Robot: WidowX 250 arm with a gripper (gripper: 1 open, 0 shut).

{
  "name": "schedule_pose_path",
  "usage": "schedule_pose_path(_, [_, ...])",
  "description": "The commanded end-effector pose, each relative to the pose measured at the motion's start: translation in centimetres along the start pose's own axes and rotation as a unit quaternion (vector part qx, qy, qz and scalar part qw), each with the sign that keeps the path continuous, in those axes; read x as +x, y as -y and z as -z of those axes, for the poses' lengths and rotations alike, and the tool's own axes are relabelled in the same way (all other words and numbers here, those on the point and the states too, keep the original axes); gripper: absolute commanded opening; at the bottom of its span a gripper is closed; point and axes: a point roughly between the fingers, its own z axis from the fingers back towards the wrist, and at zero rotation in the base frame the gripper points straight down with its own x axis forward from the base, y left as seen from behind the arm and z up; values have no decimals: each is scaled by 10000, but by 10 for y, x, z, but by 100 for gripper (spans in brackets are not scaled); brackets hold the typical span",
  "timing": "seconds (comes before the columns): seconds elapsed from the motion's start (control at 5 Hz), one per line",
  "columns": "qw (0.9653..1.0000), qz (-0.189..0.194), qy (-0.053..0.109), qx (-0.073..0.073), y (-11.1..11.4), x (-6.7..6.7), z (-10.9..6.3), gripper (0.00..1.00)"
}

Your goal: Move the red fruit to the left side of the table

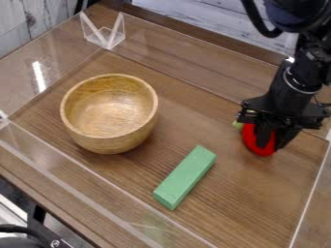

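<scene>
table: brown wood grain, seen from above at an angle, with 1 wooden bowl, 1 green block, 1 red fruit and 1 clear holder on it
robot arm: 1, black, reaching in over the table's right edge, its lower end at the fruit
bowl: 1, round, light wood, upright, in the left half of the table (39, 155), nearer the left edge than the right; its inside (108, 108) shows bare wood
block: 1, green (185, 177), rectangular, lying flat near the table's front edge, slanted, between the bowl and the right edge, apart from both bowl and fruit
clear holder: 1, see-through and angular (103, 32), near the back left corner of the table
fruit: 1, red (260, 139), with a bit of green at its left, near the table's right edge, right of the bowl and behind the block
gripper: 1, black (266, 124), its 2 fingers narrowed around the red fruit, partly covering it; whether the fruit is off the wood, cannot tell
</scene>
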Motion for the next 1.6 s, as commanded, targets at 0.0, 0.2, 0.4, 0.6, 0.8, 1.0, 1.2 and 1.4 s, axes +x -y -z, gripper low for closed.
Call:
schedule_pose_path(0.0, [9983,-367,230,-379,-15,21,-41,0])
schedule_pose_path(0.2, [9946,-832,391,-473,-41,34,-71,0])
schedule_pose_path(0.4, [9885,-1341,490,-508,-69,50,-90,0])
schedule_pose_path(0.6, [9839,-1656,492,-455,-68,46,-91,0])
schedule_pose_path(0.8, [9815,-1777,504,-509,-55,45,-93,0])
schedule_pose_path(1.0, [9802,-1833,510,-546,-42,41,-94,0])
schedule_pose_path(1.2, [9784,-1919,545,-538,-46,50,-91,0])
schedule_pose_path(1.4, [9762,-2022,570,-535,-53,61,-91,0])
